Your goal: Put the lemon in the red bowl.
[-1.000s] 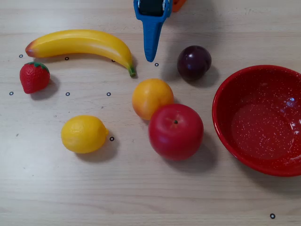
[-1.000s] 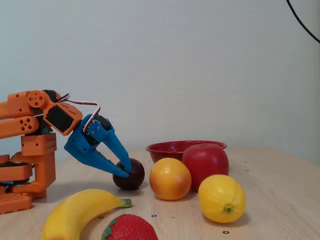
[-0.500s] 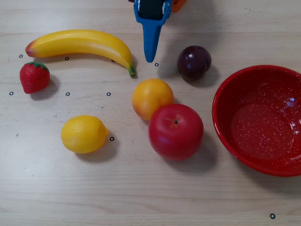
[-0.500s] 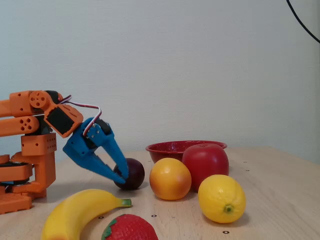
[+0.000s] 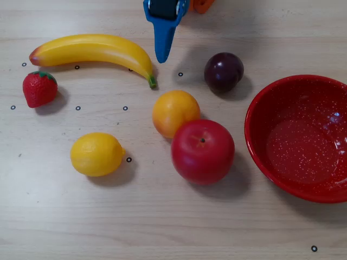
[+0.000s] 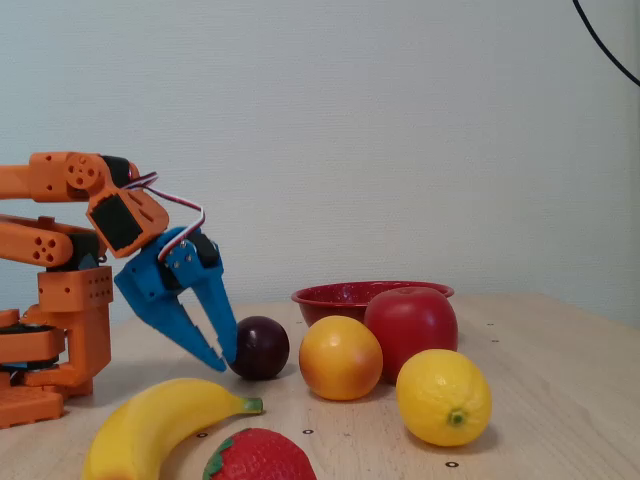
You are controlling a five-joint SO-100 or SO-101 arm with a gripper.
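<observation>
The lemon is a bright-yellow oval lying at the table's lower left in the overhead view; in the fixed view it sits nearest the camera on the right. The red bowl with white speckles stands empty at the right edge, and in the fixed view it shows behind the fruit. My blue gripper hangs at the top centre, well away from the lemon. In the fixed view the gripper points down just left of a dark plum, its fingertips together and holding nothing.
A banana and a strawberry lie at the upper left. An orange and a red apple sit between lemon and bowl. A dark plum lies right of the gripper. The orange arm base stands at the left.
</observation>
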